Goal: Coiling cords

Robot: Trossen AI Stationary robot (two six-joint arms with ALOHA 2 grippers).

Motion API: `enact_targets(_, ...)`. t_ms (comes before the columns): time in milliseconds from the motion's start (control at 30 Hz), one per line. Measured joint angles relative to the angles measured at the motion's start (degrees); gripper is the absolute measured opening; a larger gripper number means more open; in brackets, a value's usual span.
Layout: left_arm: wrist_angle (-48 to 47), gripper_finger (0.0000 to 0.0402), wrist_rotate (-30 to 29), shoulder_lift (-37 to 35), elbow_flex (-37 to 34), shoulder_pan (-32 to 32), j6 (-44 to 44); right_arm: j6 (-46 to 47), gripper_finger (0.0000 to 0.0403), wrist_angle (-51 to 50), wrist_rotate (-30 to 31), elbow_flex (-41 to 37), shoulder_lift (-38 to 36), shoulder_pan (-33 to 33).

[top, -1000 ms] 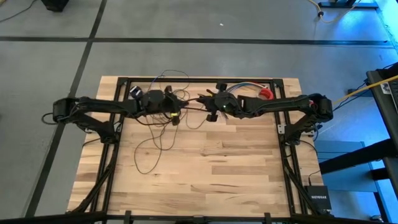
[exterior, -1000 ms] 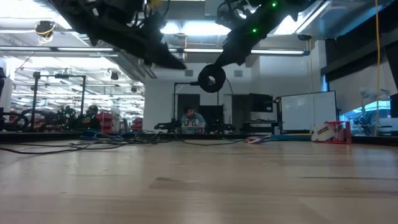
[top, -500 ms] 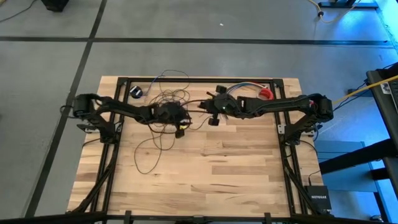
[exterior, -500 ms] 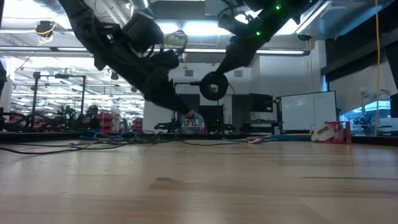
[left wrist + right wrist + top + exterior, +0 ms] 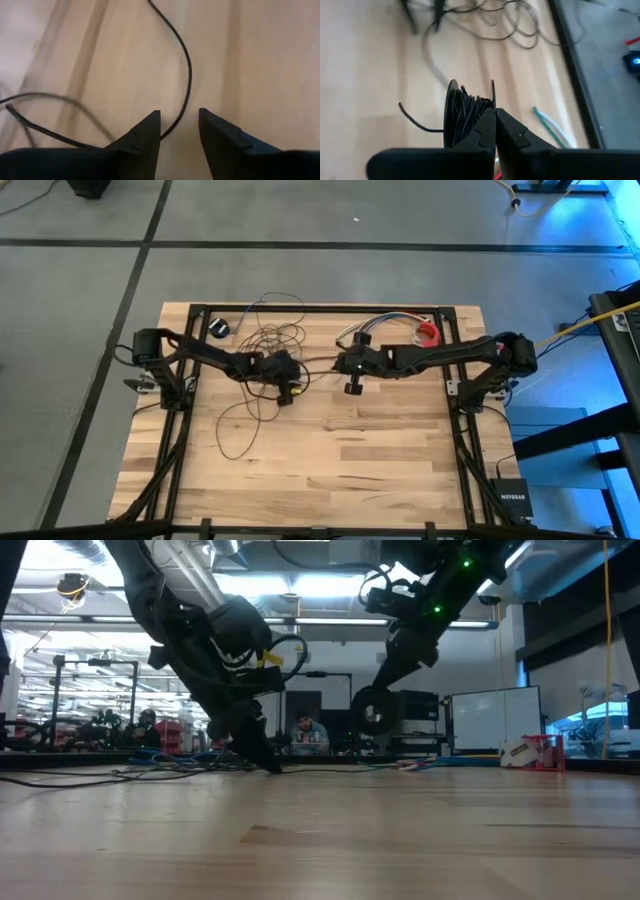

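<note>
The cord is a thin dark wire lying in loose loops [image 5: 266, 342] on the table's far left, with one wide loop [image 5: 240, 423] nearer. Part of it is wound on a black round spool [image 5: 465, 112], which hangs above the table [image 5: 375, 710] with my right gripper [image 5: 495, 114] shut on it. My left gripper [image 5: 179, 127] is open and tipped down, low over the wood [image 5: 268, 762]. One strand of cord [image 5: 186, 75] runs into the gap between its fingers; I cannot tell whether they touch it. My right gripper pinches the spool by one side disc [image 5: 491, 97] at its rim, between its two shut fingers. The fingers slant down from the table's right side. The spool hangs below and ahead of the fingertips, on edge and clear of the table, with a loose cord end [image 5: 415, 122] sticking out.
A bundle of multicoloured wires [image 5: 385, 320] and a red piece [image 5: 428, 332] lie at the far right. A small black round thing [image 5: 218, 328] sits at the far left. Black frame rails [image 5: 320, 308] border the table. A person [image 5: 310, 733] sits beyond it.
My left gripper has come down from well above the table to just over the wood, tipping steeply downward and shifting a little toward the near edge. My right gripper has sunk somewhat with the spool, which now hangs lower and nearer the near edge.
</note>
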Motion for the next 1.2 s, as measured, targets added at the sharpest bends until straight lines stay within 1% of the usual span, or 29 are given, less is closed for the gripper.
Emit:
enact_targets(100,-5.53,0.0125,-2.28,-2.48,-0.05,1.02,0.78,1.04,0.0003,-2.28,0.07,0.00,-0.02,1.84)
enact_targets(233,-16.68,0.0125,-7.41,-6.57,-0.20,2.64,1.98,2.62,0.0003,-4.28,1.27,-0.01,-0.22,4.08)
enact_targets(300,-22.48,0.0125,-8.91,-8.37,-0.22,3.59,1.54,3.17,0.0003,-4.35,1.72,-0.02,-0.69,5.07)
enact_targets(500,-38.39,0.0125,-10.60,-12.83,-0.35,5.63,-4.08,3.60,0.0003,-3.55,3.28,-0.02,-2.86,6.75)
enact_targets(633,-47.66,0.0125,-14.60,-14.89,-0.80,5.82,-8.24,4.71,0.0003,-4.30,3.17,-0.03,-2.67,6.09)
enact_targets(700,-47.85,0.0125,-15.70,-16.17,-1.40,5.82,-8.61,4.67,0.0003,-2.57,3.12,-0.52,-2.11,5.65)
enact_targets(933,-47.57,0.0124,-15.90,-17.01,-1.57,5.90,-8.58,4.10,0.0003,-2.17,2.96,-2.92,-1.91,2.15)
enact_targets(967,-47.47,0.0124,-15.92,-17.03,-1.57,5.89,-8.58,3.97,0.0003,-2.12,2.14,-3.37,-1.90,1.38)
enact_targets(1067,-47.20,0.0124,-15.87,-17.03,-1.51,5.89,-8.56,3.97,0.0003,-1.38,-2.97,-5.35,-1.88,-1.11)
enact_targets(1200,-47.06,0.0124,-15.79,-17.09,-1.47,5.86,-8.54,4.34,0.0003,1.54,-6.25,-8.02,-1.88,-3.19)
